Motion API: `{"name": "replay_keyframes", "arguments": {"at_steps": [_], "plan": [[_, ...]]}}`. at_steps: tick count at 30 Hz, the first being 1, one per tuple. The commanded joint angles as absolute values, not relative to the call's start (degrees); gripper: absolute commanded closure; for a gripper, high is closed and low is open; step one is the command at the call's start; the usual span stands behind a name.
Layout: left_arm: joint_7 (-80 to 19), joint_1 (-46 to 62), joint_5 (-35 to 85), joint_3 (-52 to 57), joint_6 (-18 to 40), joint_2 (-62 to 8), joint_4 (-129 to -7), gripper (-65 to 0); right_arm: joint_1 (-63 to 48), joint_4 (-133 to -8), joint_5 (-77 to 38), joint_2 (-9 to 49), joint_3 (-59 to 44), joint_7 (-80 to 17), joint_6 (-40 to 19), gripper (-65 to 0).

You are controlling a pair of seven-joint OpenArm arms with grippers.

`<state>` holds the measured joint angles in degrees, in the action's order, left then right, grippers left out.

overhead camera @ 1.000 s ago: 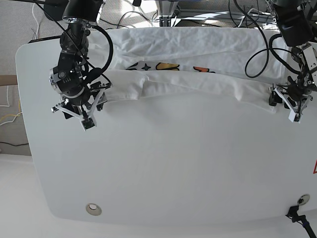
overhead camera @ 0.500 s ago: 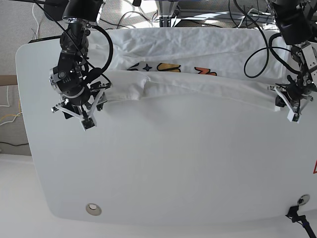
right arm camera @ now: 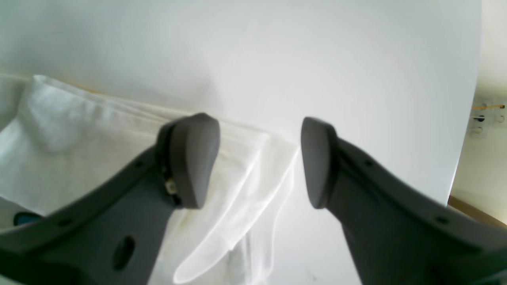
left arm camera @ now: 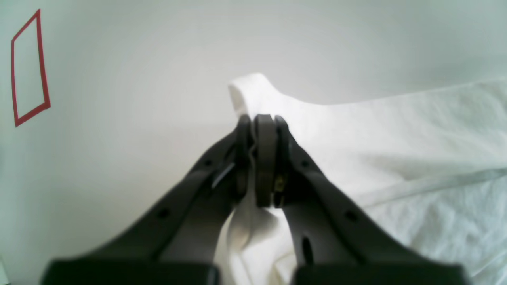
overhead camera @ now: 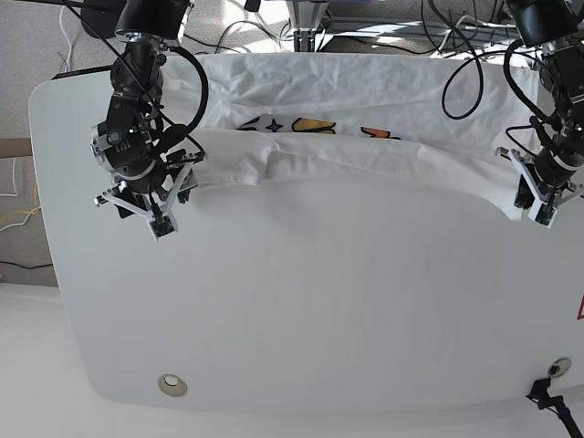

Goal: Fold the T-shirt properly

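Observation:
The white T-shirt [overhead camera: 383, 82] lies across the far side of the table, its near part folded back, with a strip of the coloured print [overhead camera: 315, 125] showing. In the base view my left gripper [overhead camera: 538, 203] sits at the shirt's right end. The left wrist view shows my left gripper [left arm camera: 263, 124] shut on a corner of the T-shirt [left arm camera: 376, 134], which is pinched between the pads. My right gripper [overhead camera: 137, 213] is at the shirt's left end. In the right wrist view my right gripper [right arm camera: 257, 158] hangs open over the folded edge of the T-shirt [right arm camera: 79, 130], holding nothing.
The white table [overhead camera: 319, 301] has a round hole [overhead camera: 172, 385] near its front left. A red tape mark [left arm camera: 29, 71] lies on the table beyond the left gripper. Cables [overhead camera: 237, 32] and frame legs stand behind the far edge.
My left gripper has shut on the shirt's right corner and pulled the folded edge tighter and smoother. The right gripper has stayed open in the same spot.

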<state>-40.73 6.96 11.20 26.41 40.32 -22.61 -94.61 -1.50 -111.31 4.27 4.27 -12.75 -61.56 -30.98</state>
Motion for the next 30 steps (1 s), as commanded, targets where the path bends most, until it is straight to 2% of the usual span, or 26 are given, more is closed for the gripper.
{"name": "replay_keyframes", "arguments": {"at_steps": [1,8,10,12,14,15,24,30], "plan": [[-39.6,6.29,11.38,26.86,40.0,-23.87,-95.52,0.0,-0.66,-112.31,3.91,4.44,-12.79,-60.44,-30.81,-34.8],[-39.6,5.49,11.3,26.42,40.0,-23.96,-90.95,-0.8,-0.66,-112.31,3.91,3.03,-12.79,-60.44,-30.81,-34.8],[-39.6,4.0,11.3,26.51,40.0,-23.96,-89.71,-19.9,-0.75,-112.31,3.91,3.03,-12.79,-60.44,-30.81,-34.8],[-39.6,3.47,11.3,26.59,40.0,-23.96,-88.04,-36.0,-0.75,-112.31,3.91,2.95,-12.79,-60.44,-30.81,-34.8],[-39.6,1.71,11.3,26.59,40.0,-23.96,-86.64,-46.4,-0.75,-112.31,3.91,2.95,-12.79,-60.44,-30.81,-34.8],[-39.6,0.66,11.3,26.59,40.0,-23.96,-85.67,-48.4,-0.75,-112.31,3.91,2.95,-12.79,-60.44,-30.81,-34.8],[-39.6,-10.24,11.3,26.33,40.0,-24.04,-69.23,-49.1,-0.66,-110.73,3.91,2.95,-12.79,-60.44,-30.81,-34.8],[-39.6,-11.3,11.38,26.33,40.0,-24.04,-64.4,-49.1,-0.66,-110.81,3.91,3.03,-12.88,-60.44,-30.81,-34.8]]}}
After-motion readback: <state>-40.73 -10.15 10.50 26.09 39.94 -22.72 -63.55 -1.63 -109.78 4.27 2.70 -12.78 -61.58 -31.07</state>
